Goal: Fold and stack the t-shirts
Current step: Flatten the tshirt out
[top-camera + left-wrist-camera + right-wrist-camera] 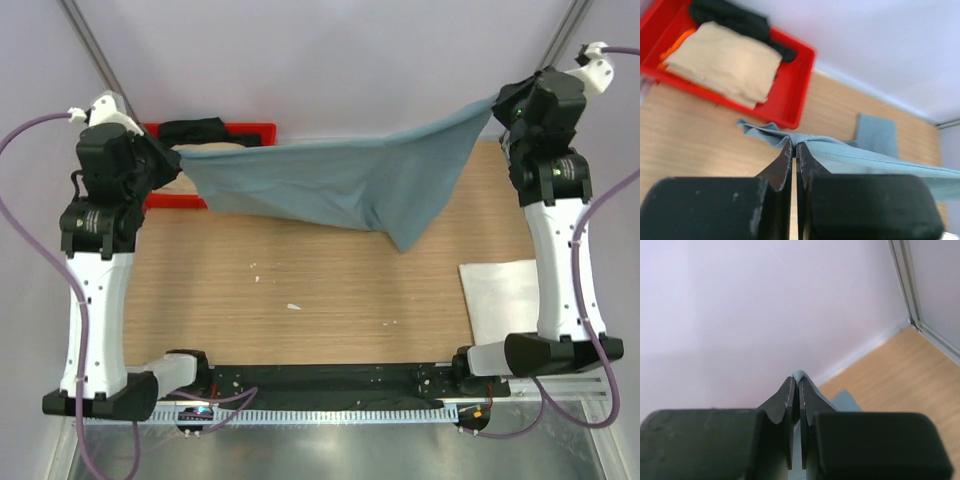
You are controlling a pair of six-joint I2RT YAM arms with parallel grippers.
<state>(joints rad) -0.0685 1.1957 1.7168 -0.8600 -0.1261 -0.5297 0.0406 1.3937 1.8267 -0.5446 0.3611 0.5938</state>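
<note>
Landmark: the shallow red plastic tray (258, 129), standing on the pale wooden bench (300, 290).
Left jaws: closed tight on one edge of the dusty teal-blue soft cloth t-shirt (330, 185), held in the air just in front of the tray's near rim.
Right jaws: closed, pinching a small bulge of the same teal cloth between their tips, raised high and well to the right of the tray.
Teal t-shirt: strung between the two pinched points, stretching rightward from the tray. Its top edge sags in a shallow curve and the body droops in loose folds to one low corner. Whether that corner touches the bench cannot be told.
Tan shirt: a folded tan cloth t-shirt (725, 62) lies inside the tray, filling its middle.
Black shirt: a crumpled black cloth t-shirt (735, 20) lies inside the tray against its far side, touching the tan one.
Orange strip (675, 45): shows in the tray at the tan shirt's edge; what it is cannot be told.
White shirt: a folded white cloth t-shirt (500, 295) lies flat, well apart from the tray, to its right and nearer the arm bases.
</note>
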